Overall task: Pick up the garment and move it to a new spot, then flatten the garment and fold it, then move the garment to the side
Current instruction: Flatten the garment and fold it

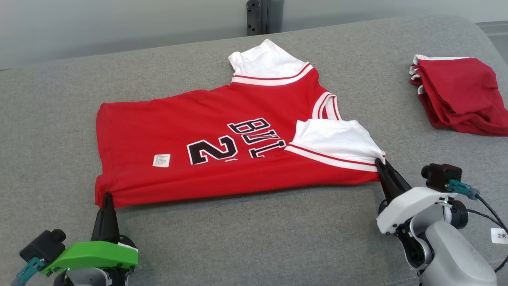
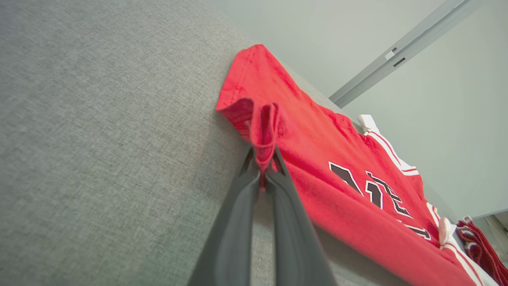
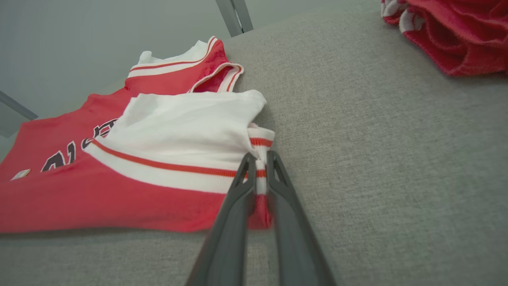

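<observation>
Left gripper is clamped on the near hem corner of the red jersey, and right gripper is clamped on its white sleeve cuff. The jersey lies spread on the grey cushion. I judge it light, thin and limp: it'll sag between grips, so the hemmed corners are the right hold, kept taut.

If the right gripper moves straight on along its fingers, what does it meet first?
The right gripper is shut on the jersey; straight on lies its white sleeve, likely first.

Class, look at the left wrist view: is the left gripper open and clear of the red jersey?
No, the left gripper is shut on a bunched corner of the red jersey.
</observation>
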Controlling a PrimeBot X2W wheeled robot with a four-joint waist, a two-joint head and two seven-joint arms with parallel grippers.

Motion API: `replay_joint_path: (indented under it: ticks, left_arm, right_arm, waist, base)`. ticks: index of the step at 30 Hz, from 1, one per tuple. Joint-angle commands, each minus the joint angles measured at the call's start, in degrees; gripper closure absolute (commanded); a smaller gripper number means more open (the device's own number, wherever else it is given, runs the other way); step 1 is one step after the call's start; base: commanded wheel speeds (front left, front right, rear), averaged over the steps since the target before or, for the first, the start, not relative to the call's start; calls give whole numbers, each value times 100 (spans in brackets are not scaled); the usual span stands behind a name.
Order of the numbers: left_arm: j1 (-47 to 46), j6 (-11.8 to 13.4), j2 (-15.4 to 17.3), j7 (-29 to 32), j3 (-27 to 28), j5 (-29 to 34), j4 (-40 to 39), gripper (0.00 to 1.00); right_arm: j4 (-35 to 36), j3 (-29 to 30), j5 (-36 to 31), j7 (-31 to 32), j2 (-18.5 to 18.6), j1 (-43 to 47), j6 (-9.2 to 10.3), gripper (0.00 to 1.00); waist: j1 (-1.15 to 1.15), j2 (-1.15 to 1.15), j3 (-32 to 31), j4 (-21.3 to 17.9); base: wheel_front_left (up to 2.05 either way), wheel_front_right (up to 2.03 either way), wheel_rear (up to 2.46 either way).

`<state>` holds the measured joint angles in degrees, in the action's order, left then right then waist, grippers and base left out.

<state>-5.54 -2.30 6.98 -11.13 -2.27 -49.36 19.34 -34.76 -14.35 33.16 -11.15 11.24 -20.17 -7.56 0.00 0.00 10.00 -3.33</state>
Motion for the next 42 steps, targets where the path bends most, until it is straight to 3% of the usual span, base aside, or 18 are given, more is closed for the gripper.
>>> replay_joint_path:
  ticks: [1, 5, 10, 19, 20, 21, 22, 23, 24, 25, 33, 42]
  left_arm:
    - [174, -18, 68, 25, 4, 6, -138, 100]
    - [672, 46, 64, 139, -62, -19, -572, 100]
    - [1336, 151, -41, 184, -83, -136, -896, 100]
    - [1571, 276, -191, 201, -183, -286, -672, 100]
    - [1525, 276, -197, 188, -190, -285, -607, 100]
    - [1496, 270, -201, 172, -192, -289, -558, 100]
    - [1475, 257, -202, 166, -193, -292, -512, 84]
    - [1455, 245, -204, 146, -192, -294, -480, 58]
    - [1447, 234, -190, 120, -166, -305, -452, 7]
    - [1444, 240, -163, 112, -144, -312, -436, 0]
    - [1251, 381, 288, 35, 33, -51, -562, 0]
    - [-121, 517, 1131, 587, -418, 838, -548, 0]
  right_arm:
    - [171, 129, 21, 94, 80, 230, 14, 100]
    - [854, 489, -105, 444, 149, 836, 15, 100]
    - [1654, 936, -295, 855, -61, 1657, 15, 100]
    - [2416, 1459, -585, 1361, -547, 2379, 14, 100]
    - [2432, 1490, -615, 1390, -582, 2396, 14, 92]
    - [2427, 1544, -638, 1411, -609, 2411, 14, 73]
    - [2427, 1589, -644, 1426, -641, 2416, 14, 42]
    - [2429, 1615, -670, 1435, -667, 2427, 14, 0]
    - [2432, 1640, -703, 1437, -692, 2439, 12, 0]
    - [2442, 1669, -716, 1434, -714, 2449, 12, 0]
    - [2671, 1994, -1019, 1220, -764, 2291, 11, 0]
    - [2961, 1712, -1194, 1280, -607, 1824, 12, 0]
  waist:
    - [0, 0, -27, -29]
    - [0, 0, -28, -48]
    - [0, 0, -27, -38]
    - [0, 0, -67, -6]
    - [0, 0, -72, -17]
    - [0, 0, -75, -26]
    - [0, 0, -77, -34]
    - [0, 0, -79, -40]
    - [0, 0, -78, -46]
    - [0, 0, -76, -54]
    - [0, 0, -38, -100]
    - [0, 0, 172, -147]
  base:
    - [0, 0, 0]
    - [0, 0, 0]
    - [0, 0, 0]
    - [0, 0, 0]
    - [0, 0, 0]
    - [0, 0, 0]
    - [0, 0, 0]
    - [0, 0, 0]
    - [0, 0, 0]
    - [0, 0, 0]
    - [0, 0, 0]
    - [0, 0, 0]
